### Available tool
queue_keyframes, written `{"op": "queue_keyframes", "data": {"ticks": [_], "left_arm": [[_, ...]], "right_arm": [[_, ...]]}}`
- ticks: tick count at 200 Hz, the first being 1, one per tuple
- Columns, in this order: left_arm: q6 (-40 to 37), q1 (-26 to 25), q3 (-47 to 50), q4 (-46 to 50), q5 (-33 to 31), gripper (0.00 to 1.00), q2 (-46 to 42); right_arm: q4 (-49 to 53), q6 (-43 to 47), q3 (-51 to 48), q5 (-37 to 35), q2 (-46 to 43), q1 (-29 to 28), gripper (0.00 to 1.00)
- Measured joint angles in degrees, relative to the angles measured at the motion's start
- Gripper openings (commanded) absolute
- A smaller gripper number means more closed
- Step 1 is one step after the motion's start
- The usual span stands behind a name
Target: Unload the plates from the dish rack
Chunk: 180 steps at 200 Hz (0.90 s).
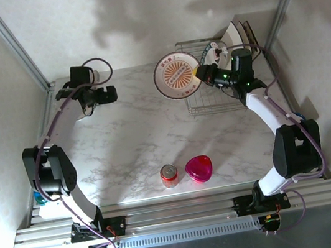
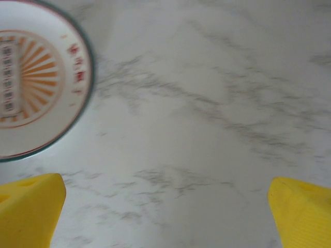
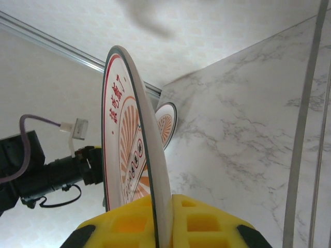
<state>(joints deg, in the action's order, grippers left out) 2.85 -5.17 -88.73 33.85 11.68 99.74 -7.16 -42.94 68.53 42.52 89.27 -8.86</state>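
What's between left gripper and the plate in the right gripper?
Nothing. In the top view only bare marble table separates the left gripper from the plate.

— Where is your right gripper [image 1: 199,74]?
— It is clamped on the rim of a round plate [image 1: 177,76]. The plate sits just left of it, patterned face up, over the dish rack's [image 1: 209,103] left edge.
— What is beyond that gripper?
— More plates [image 1: 236,32], leaning in the rack.
— And your left gripper [image 1: 112,94]?
— It holds nothing and hangs over the marble table [image 1: 129,136], well apart from the plate.
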Motion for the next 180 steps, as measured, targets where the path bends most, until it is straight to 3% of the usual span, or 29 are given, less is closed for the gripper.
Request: {"op": "queue_keyframes", "data": {"ticks": [52,88,145,167,180], "left_arm": [[4.83,-0.02,2.75,-12.28,26.53,1.0,-3.32],[10.19,-0.57,5.68,-20.65,38.71,0.99,-3.17],[15.98,-2.71,6.38,-28.52,45.66,0.99,0.59],[17.68,-3.17,6.4,-29.77,46.14,0.91,2.01],[18.62,-3.28,6.4,-30.53,46.27,0.8,2.8]], "right_arm": [[-4.11,-3.56,-0.5,1.31,3.04,-0.02,0.0],[-7.08,-5.35,0.02,2.27,5.33,-0.9,0.0],[-9.77,-7.32,4.48,3.21,12.09,-4.52,0.0],[-10.62,-7.93,7.04,3.8,14.51,-5.66,0.0],[-10.88,-8.28,8.26,3.85,15.56,-6.29,0.0]]}}
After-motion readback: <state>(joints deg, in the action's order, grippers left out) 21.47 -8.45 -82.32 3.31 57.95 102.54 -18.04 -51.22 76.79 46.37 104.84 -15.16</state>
